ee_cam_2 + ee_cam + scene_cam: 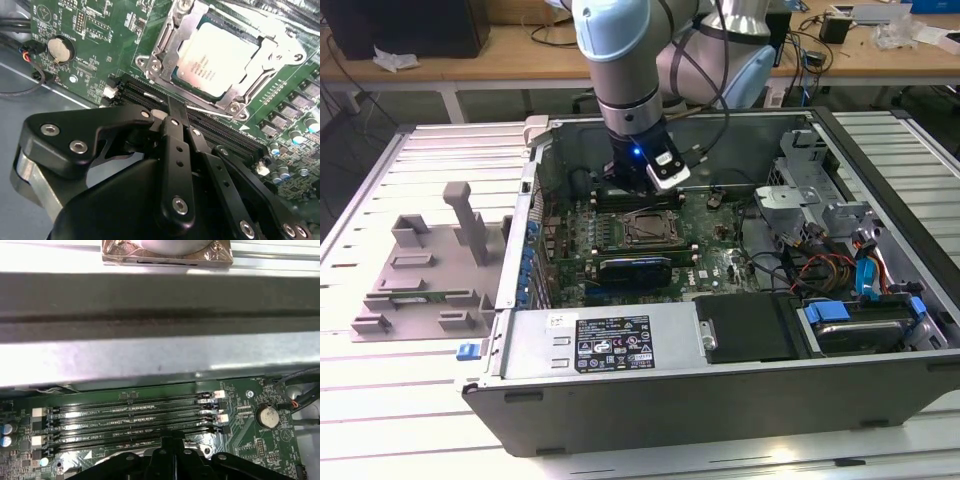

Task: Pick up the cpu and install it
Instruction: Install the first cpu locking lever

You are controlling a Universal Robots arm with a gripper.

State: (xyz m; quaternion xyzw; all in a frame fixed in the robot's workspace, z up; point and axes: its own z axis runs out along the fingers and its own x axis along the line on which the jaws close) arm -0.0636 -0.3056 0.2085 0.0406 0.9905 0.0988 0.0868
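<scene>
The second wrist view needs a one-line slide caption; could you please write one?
The cpu sits in the motherboard's socket, with the shut gripper poised over the memory slots beside it.

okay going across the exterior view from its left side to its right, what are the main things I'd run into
Grey plastic fixture blocks → blue tab by the case's corner → motherboard → CPU socket, with the gripper over the board just behind it → drive cage → blue-latched drive.
</scene>
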